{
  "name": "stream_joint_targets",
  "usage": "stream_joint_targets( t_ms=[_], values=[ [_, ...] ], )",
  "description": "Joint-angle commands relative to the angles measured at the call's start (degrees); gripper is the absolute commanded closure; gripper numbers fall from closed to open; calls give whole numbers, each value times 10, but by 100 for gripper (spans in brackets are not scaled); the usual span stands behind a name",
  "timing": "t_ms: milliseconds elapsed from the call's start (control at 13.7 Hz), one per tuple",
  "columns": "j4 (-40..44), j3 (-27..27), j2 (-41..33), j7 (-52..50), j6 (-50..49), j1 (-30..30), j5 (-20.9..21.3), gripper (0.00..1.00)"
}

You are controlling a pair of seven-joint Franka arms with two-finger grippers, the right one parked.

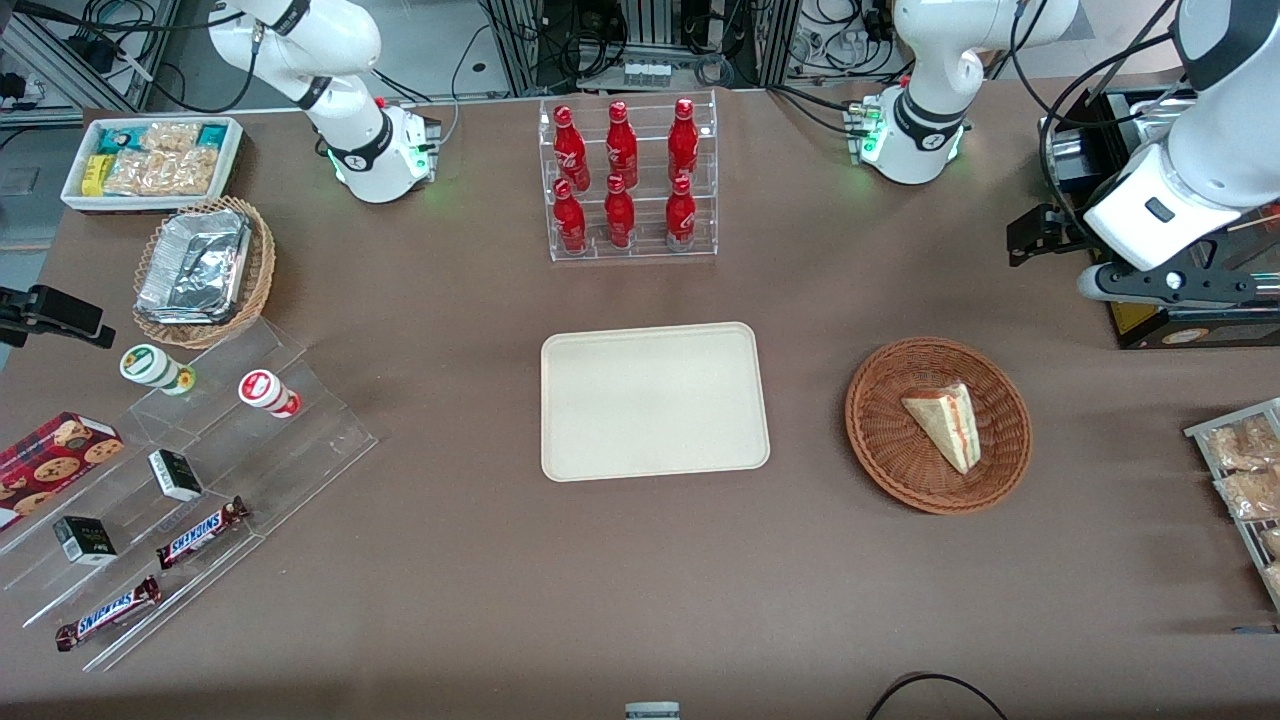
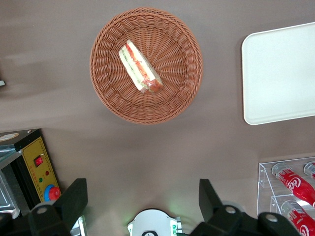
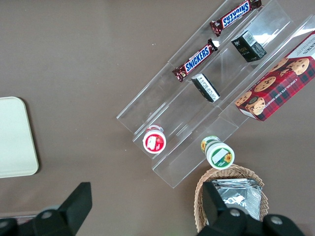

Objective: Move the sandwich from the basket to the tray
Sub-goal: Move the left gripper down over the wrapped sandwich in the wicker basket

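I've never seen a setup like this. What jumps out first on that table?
Probably the red bottles, six of them in a clear rack farther from the front camera than the bare cream tray at the table's middle. Next, the sandwich lying in its round basket beside the tray. The working arm's hand hangs open above the table, well clear of the basket.

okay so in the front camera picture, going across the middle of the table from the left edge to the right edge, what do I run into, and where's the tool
Clear stepped stand with snacks → tray → basket holding the sandwich → rack of snack packets. The tool, open, hangs over the table at the working arm's end, farther from the camera than the basket.
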Motion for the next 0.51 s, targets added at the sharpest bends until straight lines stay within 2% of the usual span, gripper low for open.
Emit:
stream_joint_targets(
  t_ms=[0, 438],
  values=[
    [-1, 6, -5, 8, 3, -7, -4, 0],
    [-16, 5, 41, 11, 51, -10, 0, 0]
  ],
)
